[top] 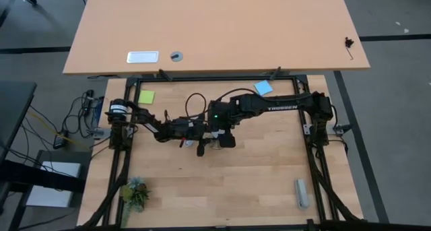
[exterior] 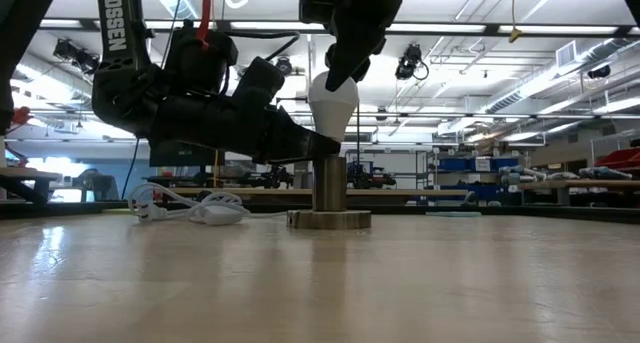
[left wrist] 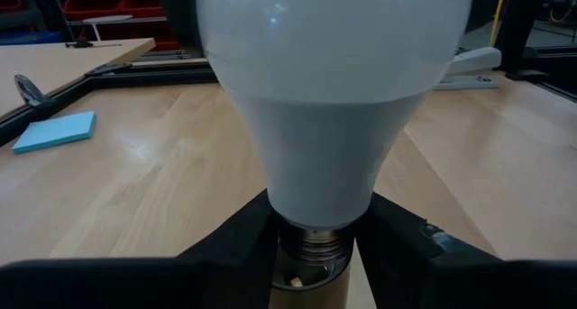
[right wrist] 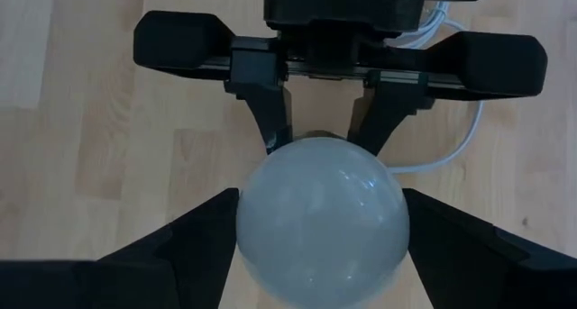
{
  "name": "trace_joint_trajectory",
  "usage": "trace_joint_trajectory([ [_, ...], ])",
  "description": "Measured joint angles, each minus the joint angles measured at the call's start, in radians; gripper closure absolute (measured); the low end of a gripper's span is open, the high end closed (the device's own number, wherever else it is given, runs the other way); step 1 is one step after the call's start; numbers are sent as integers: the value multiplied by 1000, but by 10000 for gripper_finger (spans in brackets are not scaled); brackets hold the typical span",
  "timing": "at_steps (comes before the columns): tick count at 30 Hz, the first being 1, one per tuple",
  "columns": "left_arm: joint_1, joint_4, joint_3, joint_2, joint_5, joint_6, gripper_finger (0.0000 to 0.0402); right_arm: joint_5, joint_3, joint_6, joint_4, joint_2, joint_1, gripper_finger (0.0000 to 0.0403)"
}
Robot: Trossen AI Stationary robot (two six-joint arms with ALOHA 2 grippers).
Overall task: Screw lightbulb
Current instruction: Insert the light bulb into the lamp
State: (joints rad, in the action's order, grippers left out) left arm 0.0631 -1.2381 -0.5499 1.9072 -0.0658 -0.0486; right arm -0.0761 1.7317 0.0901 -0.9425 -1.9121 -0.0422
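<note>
The white lightbulb (exterior: pixel 332 103) stands upright with its silvery screw neck (left wrist: pixel 314 241) in the round grey socket (exterior: pixel 329 188), whose flat base rests on the table. My right gripper (right wrist: pixel 320 228) comes down from above and is shut on the bulb's dome. My left gripper (left wrist: pixel 315 255) reaches in level from the table's left. Its open fingers stand on either side of the socket's upper end, and a slit of table shows between one finger (left wrist: pixel 397 255) and the socket. The white cable (exterior: pixel 190 208) lies looped behind. My right gripper pinches the bulb's rounded dome (right wrist: pixel 243 228) between its two fingers, one on each side of the widest part. The fingers slant steeply down from above. The bulb stands upright, its neck in the socket.
A blue note (top: pixel 263 87) and a green note (top: pixel 146 96) lie at the far edge. A grey block (top: pixel 301 192) sits near right and a green tuft (top: pixel 135 192) near left. A black frame (top: pixel 316 157) borders the table.
</note>
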Motion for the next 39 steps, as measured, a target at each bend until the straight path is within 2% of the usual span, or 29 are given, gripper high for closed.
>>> trace_joint_trajectory([
  [13, -2, 1, -1, 0, -10, 2, 253, 0, 0, 4, -1, 0, -15, 104],
  [18, -2, 2, -1, -1, 32, 2, 253, 0, 0, 12, -1, 0, -26, 103],
  [25, -2, 3, -2, -1, 38, 15, 252, 0, 0, 18, -1, 0, -32, 103],
  [39, -4, 1, -2, -2, 28, 61, 171, 8, 0, 24, -7, 0, -33, 103],
])
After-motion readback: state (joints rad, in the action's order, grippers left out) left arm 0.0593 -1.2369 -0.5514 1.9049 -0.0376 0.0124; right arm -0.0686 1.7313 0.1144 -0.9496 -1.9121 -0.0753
